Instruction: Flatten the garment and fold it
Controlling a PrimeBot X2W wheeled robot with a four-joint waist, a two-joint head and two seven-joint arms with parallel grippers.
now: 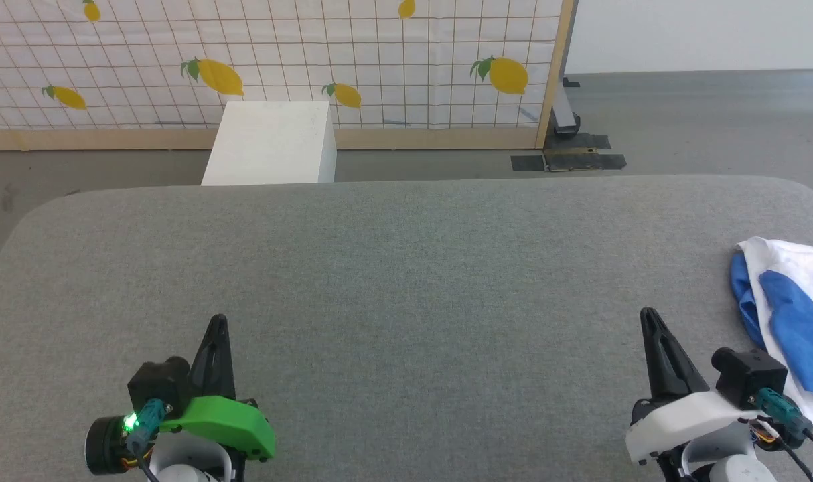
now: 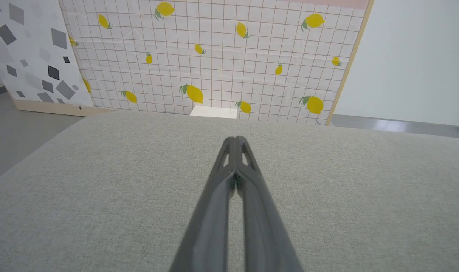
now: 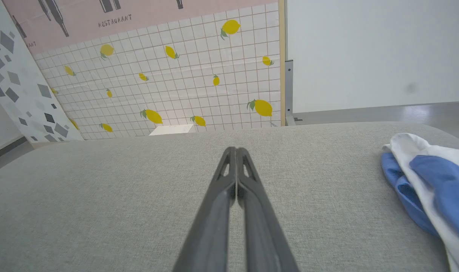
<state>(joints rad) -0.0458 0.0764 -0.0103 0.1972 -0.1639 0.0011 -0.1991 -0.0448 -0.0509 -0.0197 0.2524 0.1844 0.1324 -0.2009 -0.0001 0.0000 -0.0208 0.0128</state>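
Left pincer [image 1: 217,321] and right pincer [image 1: 647,314] pinched together, pointing forward — garment [image 1: 795,314] near right.

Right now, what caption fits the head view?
Left gripper and right gripper shut; garment bunched at the table's right edge.

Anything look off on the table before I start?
Only the shirt: it lies crumpled at the table's right edge, a blue sleeve over the white body, running out of the head view. It sits to the right of the right claw. Nothing spilled or damaged.
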